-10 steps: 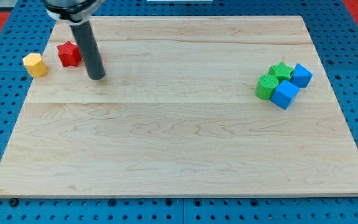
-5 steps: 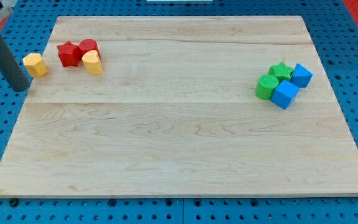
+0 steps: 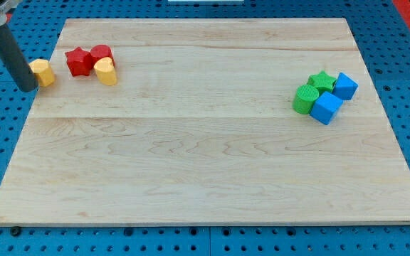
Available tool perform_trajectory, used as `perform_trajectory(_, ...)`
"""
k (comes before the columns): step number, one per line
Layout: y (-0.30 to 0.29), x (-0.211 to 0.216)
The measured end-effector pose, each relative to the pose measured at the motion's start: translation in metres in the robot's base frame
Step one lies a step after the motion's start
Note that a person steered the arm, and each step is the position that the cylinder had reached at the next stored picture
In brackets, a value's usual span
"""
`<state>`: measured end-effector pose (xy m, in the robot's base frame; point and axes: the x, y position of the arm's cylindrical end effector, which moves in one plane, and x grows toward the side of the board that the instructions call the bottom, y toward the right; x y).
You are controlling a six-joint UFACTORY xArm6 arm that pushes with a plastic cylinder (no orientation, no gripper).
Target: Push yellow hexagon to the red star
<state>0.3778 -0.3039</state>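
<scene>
Where my tip (image 3: 28, 88) touches yellow hexagon (image 3: 44, 72).

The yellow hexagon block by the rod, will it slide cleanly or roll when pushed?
The small yellow hexagon block sits flat on the smooth wooden board, so it likely slides rather than rolls. My tip meets its left side; an off-centre push may spin it off line from the red star.
</scene>
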Motion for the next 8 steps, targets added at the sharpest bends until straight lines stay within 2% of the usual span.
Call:
perform_trajectory(2, 0.045, -0.017)
perform_trajectory(3, 0.044, 0.005)
perform_trajectory(4, 0.091, 0.025)
perform_trajectory(5, 0.187, 0.019)
perform_trajectory(6, 0.266, -0.016)
perform_trajectory(7, 0.261, -0.065)
perform_trajectory(8, 0.184, -0.099)
